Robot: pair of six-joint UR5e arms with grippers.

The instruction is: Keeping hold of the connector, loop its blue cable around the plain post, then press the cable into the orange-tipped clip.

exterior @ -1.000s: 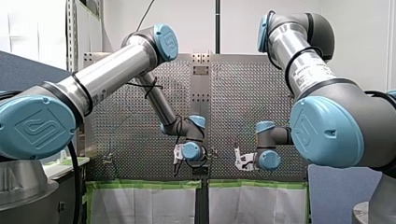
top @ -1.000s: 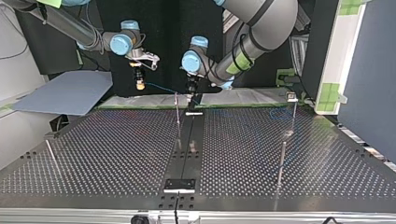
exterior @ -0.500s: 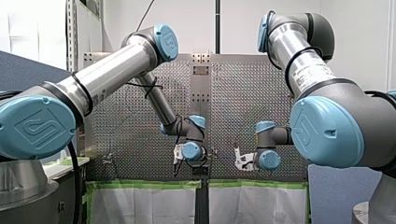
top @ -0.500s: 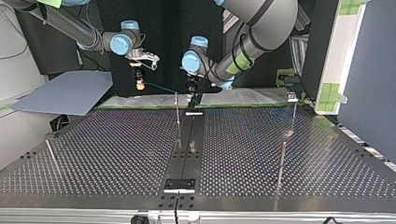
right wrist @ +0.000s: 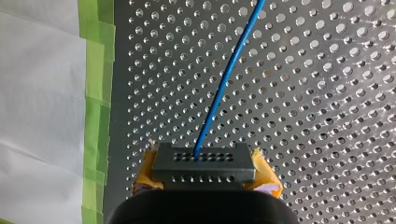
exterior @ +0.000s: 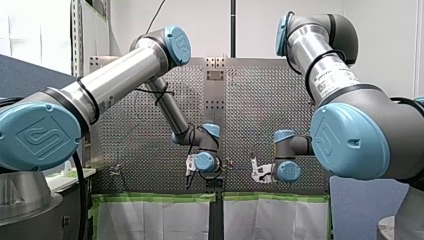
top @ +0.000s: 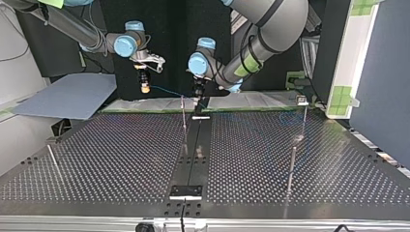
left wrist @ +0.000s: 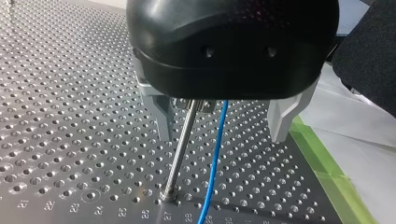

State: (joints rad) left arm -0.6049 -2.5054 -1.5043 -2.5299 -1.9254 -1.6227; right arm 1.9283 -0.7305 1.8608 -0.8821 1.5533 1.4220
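Note:
My right gripper (right wrist: 203, 157) is shut on a dark grey connector (right wrist: 203, 169), with a yellow pad on each side of it. A blue cable (right wrist: 227, 72) leaves the connector's face and runs out over the perforated plate. In the top view my right gripper (top: 144, 86) hangs above the table's far edge, and the cable (top: 169, 92) stretches to the plain post (top: 183, 110). My left gripper (left wrist: 222, 133) is open and straddles that post (left wrist: 180, 147) and the cable (left wrist: 215, 156), touching neither. I cannot make out the orange-tipped clip.
Other thin posts (top: 292, 166) (top: 53, 162) stand on the perforated table (top: 121, 154). A post with a small block on top (top: 302, 101) stands far right in the top view. Green tape (left wrist: 322, 163) and white sheet (right wrist: 42, 116) edge the plate.

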